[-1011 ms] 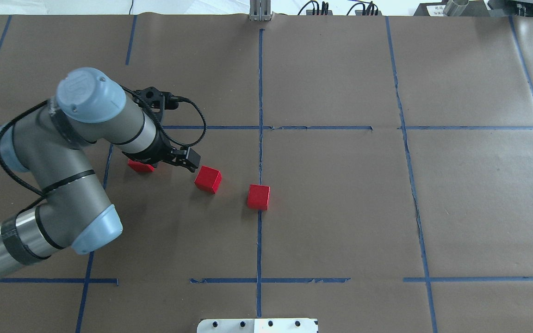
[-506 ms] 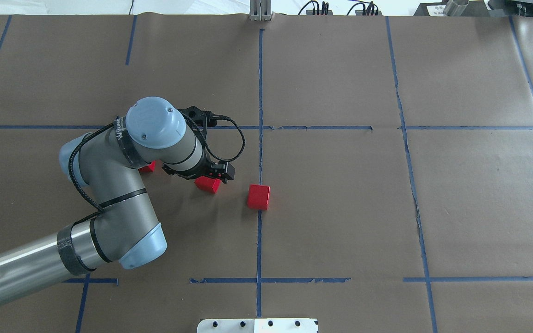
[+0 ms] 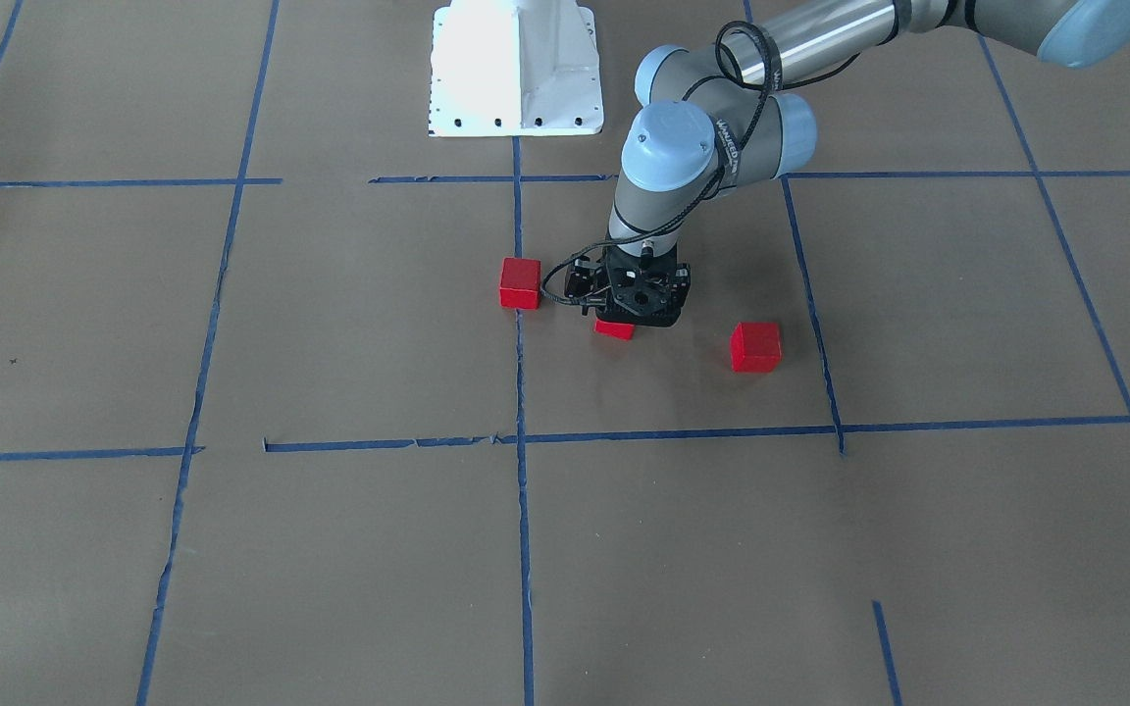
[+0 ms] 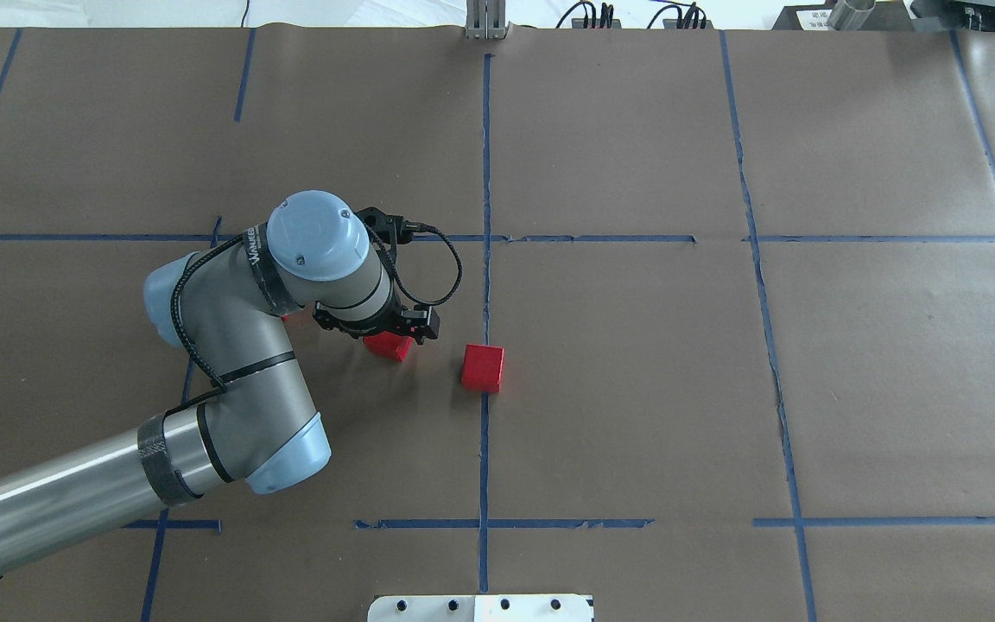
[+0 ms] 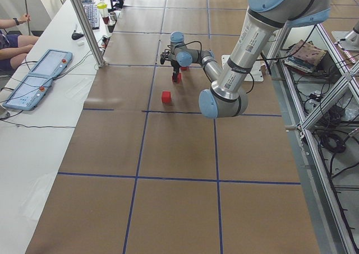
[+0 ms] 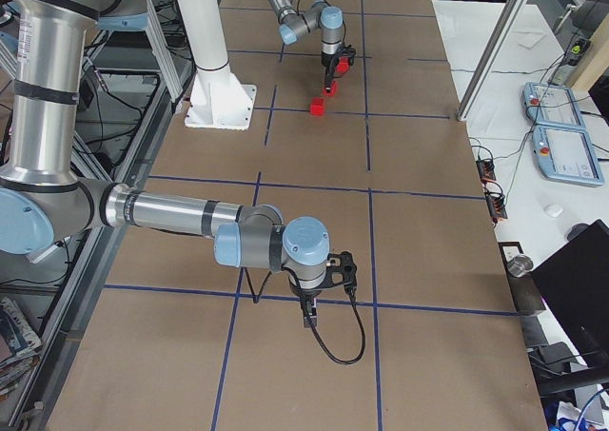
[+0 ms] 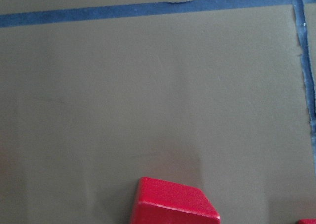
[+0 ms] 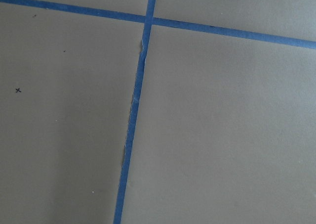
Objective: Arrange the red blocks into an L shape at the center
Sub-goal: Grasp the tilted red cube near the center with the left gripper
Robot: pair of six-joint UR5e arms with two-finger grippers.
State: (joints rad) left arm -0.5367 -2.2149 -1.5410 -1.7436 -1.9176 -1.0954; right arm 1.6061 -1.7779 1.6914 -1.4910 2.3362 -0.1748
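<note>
The left hand hangs low directly over the middle red block, a short way to the robot's left of the blue centre line. Its black body hides the fingertips, so I cannot tell whether they are spread, pressed together or pinching the cube. The second red block sits touching that line. The third red block lies further out on the same side as the middle one, well apart from it.

The cubes look rigid, light and matte, so probably not slippery or fragile. The best hold is likely square across two opposite flat faces, low on the sides rather than across corners, where a cube could twist.

The right hand is far off on the line's other side, over bare desk; I cannot tell its state.
</note>
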